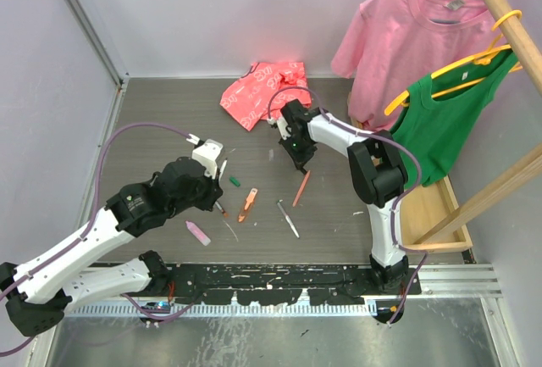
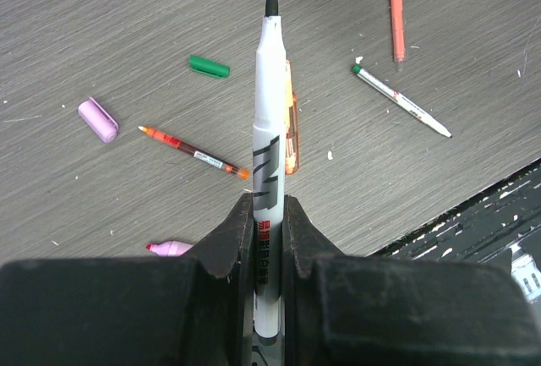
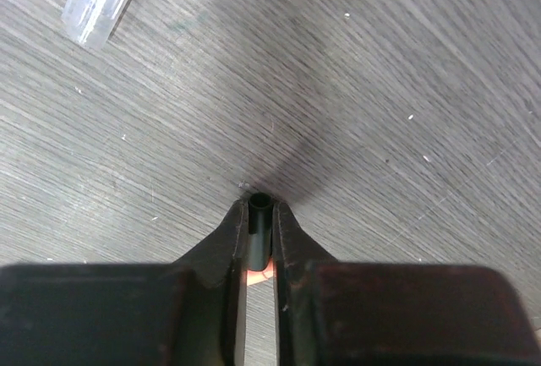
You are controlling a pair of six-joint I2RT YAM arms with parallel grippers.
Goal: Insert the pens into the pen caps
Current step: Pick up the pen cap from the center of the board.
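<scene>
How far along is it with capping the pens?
No pen looks capped yet. In hand: the left gripper holds a white marker, black tip bare, and the right gripper has closed on a black cap. Left: joining those two, then the loose pens on the table, with the green cap and lilac cap lying empty.

six pens (image 2: 267, 155), four visible caps (image 2: 209, 66), two shirts (image 1: 385, 32), one red cloth (image 1: 258, 91)

Grey table (image 1: 169, 142) carries a red patterned cloth (image 1: 262, 91) at the far edge. Right gripper (image 1: 298, 162) sits low just beside a salmon-orange pen (image 1: 301, 187). Left gripper (image 1: 218, 187) is near a green cap (image 1: 235, 180). A pink marker (image 1: 198, 232) lies nearer the bases.
</scene>
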